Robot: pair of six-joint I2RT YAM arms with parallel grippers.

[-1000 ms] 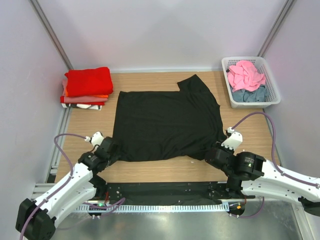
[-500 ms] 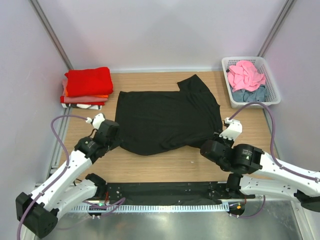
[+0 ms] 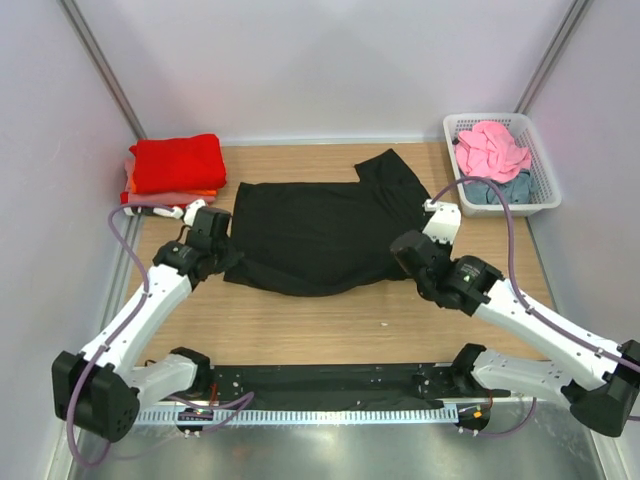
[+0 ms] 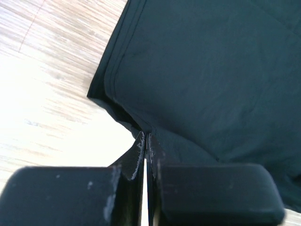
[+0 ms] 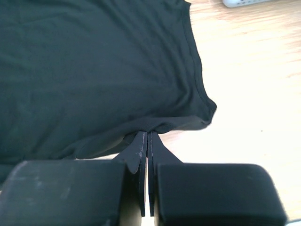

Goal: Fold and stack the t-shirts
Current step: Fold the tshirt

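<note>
The left arm is stretched forward from its base along the left side of the table (image 3: 300, 330), its forearm angled inward. The left gripper (image 4: 146, 141) is held well above the wood at the near left corner of the black t-shirt (image 3: 320, 235). Its fingers are pressed together, and a fold of the black cloth is pinched between the tips. The right arm is reached forward and bent inward at the elbow. The right gripper (image 5: 146, 137) is set at the shirt's near right corner, its fingers likewise closed tight on a small tuck of black fabric just inside the hem corner.

The black t-shirt is laid across the middle of the table, with one sleeve pointing toward the far right. A stack of folded t-shirts (image 3: 172, 178), red on top, is seen at the far left. A pink t-shirt (image 3: 490, 148) and a grey-blue t-shirt (image 3: 497, 190) are piled in the white basket (image 3: 548, 185) at the far right.

Compared with a second ago, both grippers are found farther from the arm bases. They were then near the table's front edge, where the hem lay. The near edge of the shirt has been carried with them toward the far side, so more bare wood is shown in front. The stack and the basket are unchanged.
</note>
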